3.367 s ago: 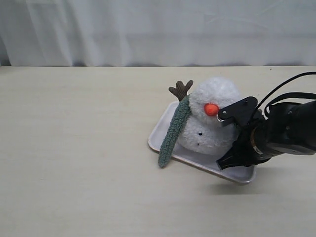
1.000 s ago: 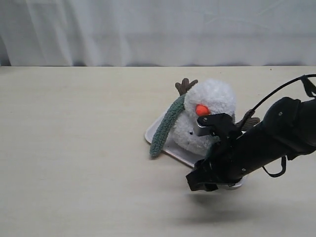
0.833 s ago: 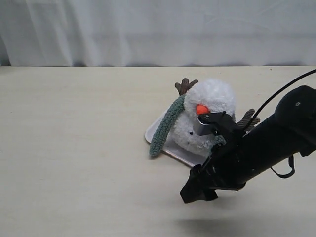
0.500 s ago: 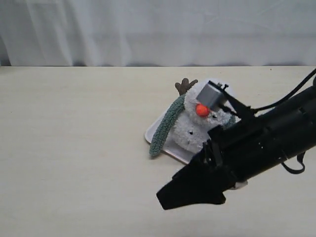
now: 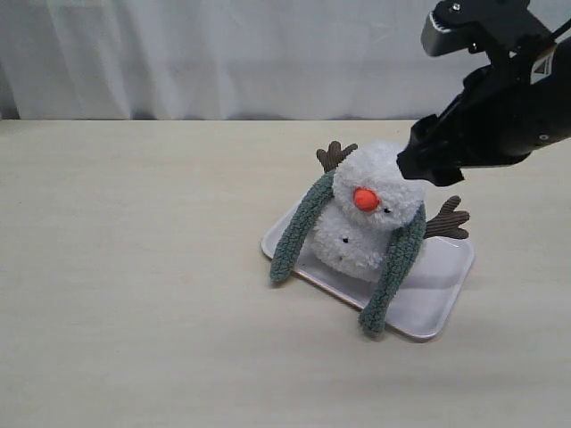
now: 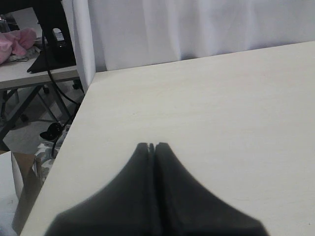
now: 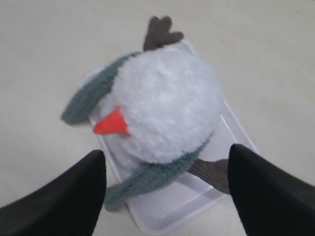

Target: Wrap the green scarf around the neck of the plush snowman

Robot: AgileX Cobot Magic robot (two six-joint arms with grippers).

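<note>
The plush snowman [image 5: 368, 218] sits on a white tray [image 5: 442, 281], its orange nose facing the front. The green scarf [image 5: 299, 227] passes behind the snowman's neck, which hides it. One end hangs down the left side onto the table; the other end [image 5: 391, 278] hangs down the right side over the tray's front rim. My right gripper [image 5: 426, 160] hovers open above and to the right of the head, holding nothing. In the right wrist view the gripper [image 7: 166, 150] looks down on the snowman [image 7: 167, 103] and scarf [image 7: 147, 179]. My left gripper [image 6: 152, 145] is shut and empty over bare table.
Brown twig arms [image 5: 446, 220] stick out on both sides of the snowman. A white curtain [image 5: 223, 53] backs the table. In the left wrist view the table edge [image 6: 69, 147] drops off beside a second table with cables and clutter.
My right gripper has opened and risen from low in front of the snowman to above its right side. The scarf end it carried now hangs down the snowman's right side.
</note>
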